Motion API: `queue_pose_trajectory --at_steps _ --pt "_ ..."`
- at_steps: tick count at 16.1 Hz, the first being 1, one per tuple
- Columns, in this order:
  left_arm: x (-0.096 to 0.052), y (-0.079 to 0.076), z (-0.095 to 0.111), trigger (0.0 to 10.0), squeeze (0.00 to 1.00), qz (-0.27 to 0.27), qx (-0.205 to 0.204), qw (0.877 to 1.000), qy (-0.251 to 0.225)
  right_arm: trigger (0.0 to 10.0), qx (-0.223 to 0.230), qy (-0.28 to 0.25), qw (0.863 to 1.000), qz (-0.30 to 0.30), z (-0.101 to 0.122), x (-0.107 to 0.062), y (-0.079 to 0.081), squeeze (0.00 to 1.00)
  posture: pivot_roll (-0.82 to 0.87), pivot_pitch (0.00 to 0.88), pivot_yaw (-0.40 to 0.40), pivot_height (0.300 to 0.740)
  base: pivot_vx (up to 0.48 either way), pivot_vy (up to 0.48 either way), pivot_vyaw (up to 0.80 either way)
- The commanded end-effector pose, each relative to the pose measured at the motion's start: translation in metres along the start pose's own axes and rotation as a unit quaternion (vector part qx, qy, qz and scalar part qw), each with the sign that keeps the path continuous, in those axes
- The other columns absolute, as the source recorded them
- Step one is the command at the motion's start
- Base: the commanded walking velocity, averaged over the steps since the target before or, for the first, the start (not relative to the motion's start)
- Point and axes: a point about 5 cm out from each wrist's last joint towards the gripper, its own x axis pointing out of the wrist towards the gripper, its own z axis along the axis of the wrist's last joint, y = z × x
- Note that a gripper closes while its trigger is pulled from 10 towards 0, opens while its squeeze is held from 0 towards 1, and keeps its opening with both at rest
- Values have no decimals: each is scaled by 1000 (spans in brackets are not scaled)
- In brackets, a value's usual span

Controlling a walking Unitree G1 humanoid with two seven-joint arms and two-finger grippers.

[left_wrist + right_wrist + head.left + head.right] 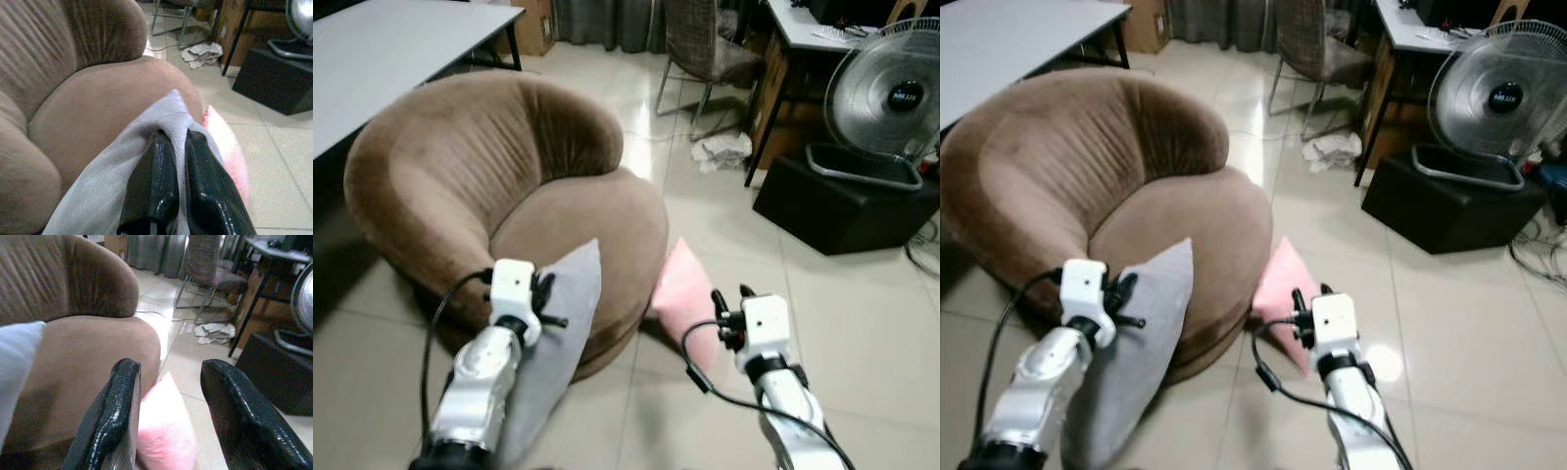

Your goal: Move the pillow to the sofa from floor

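Nearest the camera, the left gripper was clenched on the upper edge of a grey pillow, a fold of the fabric pinched between its two black fingers. The pillow hung from that grip, its top corner leaning against the front edge of the brown sofa and its lower part reaching down toward the tiled floor. On the other side, the right gripper stood with its fingers spread apart and nothing between them, poised just above a pink pillow (this one propped on the floor against the sofa's right flank). The two pillows were near each other, separated by the curve of the seat.

Beyond the sofa, a white table sat on the left. Farther back on the right, a standing fan rested against a black box, with a crumpled cloth on the tiles beside a desk leg and a chair behind it.
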Motion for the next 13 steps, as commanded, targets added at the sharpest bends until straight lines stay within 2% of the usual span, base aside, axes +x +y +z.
queue_pose_trajectory --at_steps 1,5,8,13 --pt "2 7 12 0 0 14 6 999 -28 10000 0 -6 1000 5 6 2 3 0 53 8 -8 740 341 -334 0" --pt "3 8 13 0 0 25 0 999 -31 10000 -2 -3 1000 10 5 1 5 0 54 11 -10 740 353 -320 0" --pt "5 12 12 0 0 41 1 999 -26 10000 -2 5 1000 15 -1 -2 6 0 53 9 -9 740 430 0 0" --pt "7 10 9 0 0 36 9 999 -19 10000 -9 16 1000 23 -9 -5 5 0 47 10 -10 740 445 0 0"
